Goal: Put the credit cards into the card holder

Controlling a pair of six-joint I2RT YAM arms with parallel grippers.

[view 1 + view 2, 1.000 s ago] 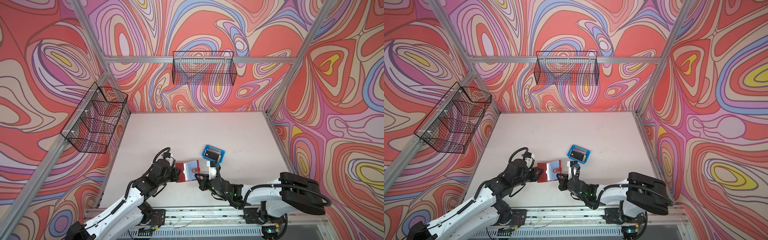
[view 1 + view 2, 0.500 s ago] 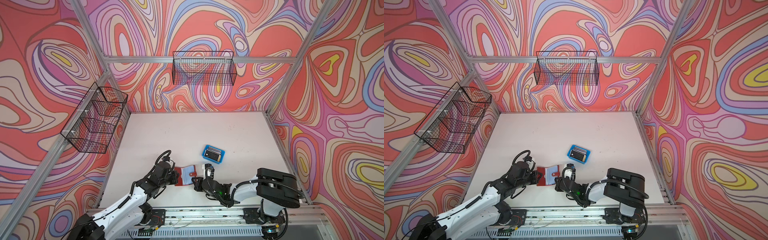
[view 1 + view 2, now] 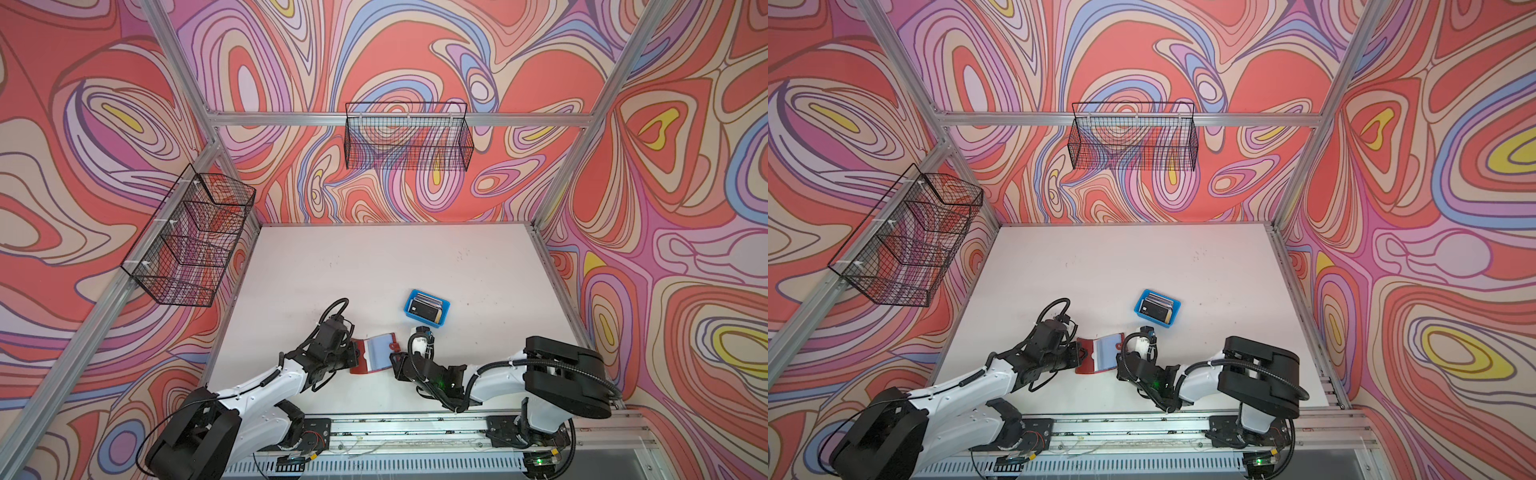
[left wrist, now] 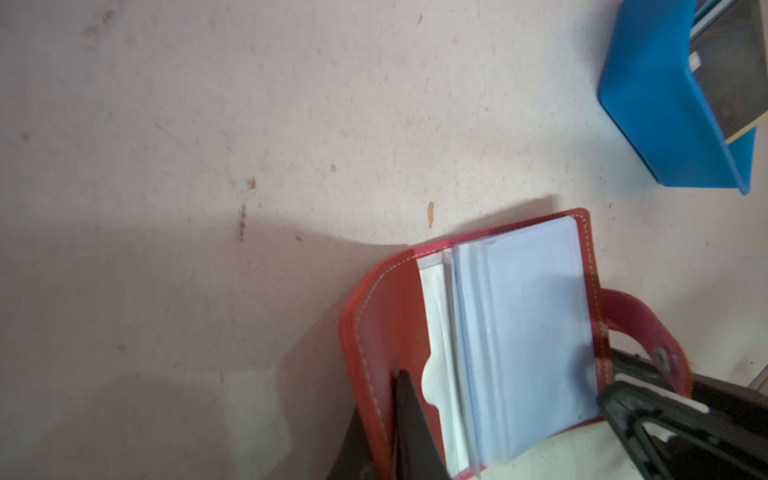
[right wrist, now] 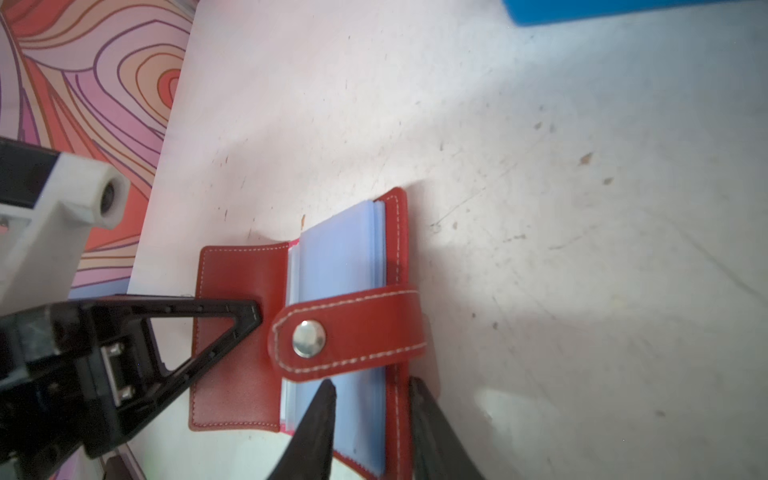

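Bright, even overhead light; soft shadows on table (image 4: 166, 124); wrist views blurred close up; top views wide-angle distorted.

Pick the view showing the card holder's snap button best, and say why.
Right wrist view: the snap button faces the camera, large and sharp. The left wrist view shows it blurred at an angle; both top views show only the tiny tab.
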